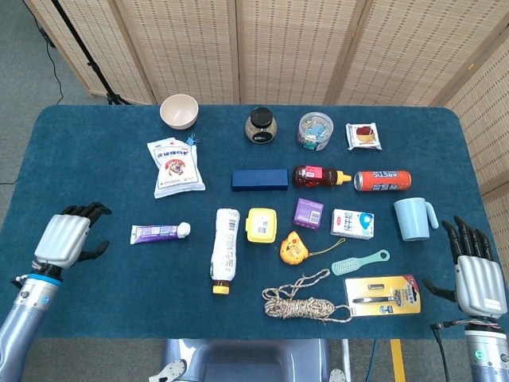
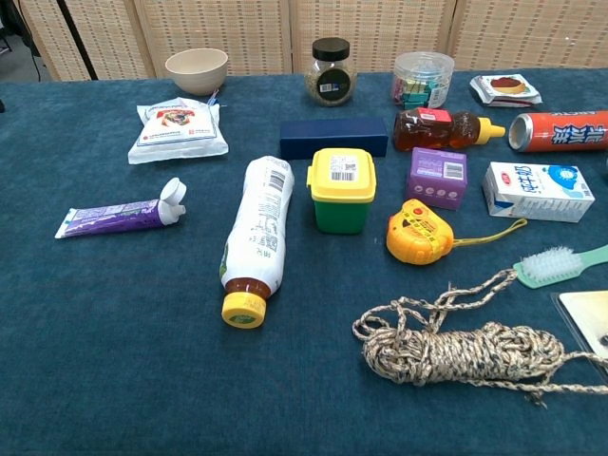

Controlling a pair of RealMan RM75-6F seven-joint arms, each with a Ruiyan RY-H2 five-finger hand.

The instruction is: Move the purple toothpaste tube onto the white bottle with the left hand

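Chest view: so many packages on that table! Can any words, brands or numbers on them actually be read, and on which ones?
None reads for certain.
Orange can: large white characters, cut off and blurred.
White bottle: barcode and fine print, too small.
Yellow-lidded box: barcode sticker, digits unreadable.
Milk carton, purple box, white pouch, purple toothpaste tube: print blurred.

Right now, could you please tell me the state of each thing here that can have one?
left hand: empty, fingers apart, beside the tube
right hand: empty, fingers spread
purple toothpaste tube: lying flat, cap flipped open
white bottle: on its side, yellow cap on
jar: upright, lid on
yellow box: lid on
bowl: upright
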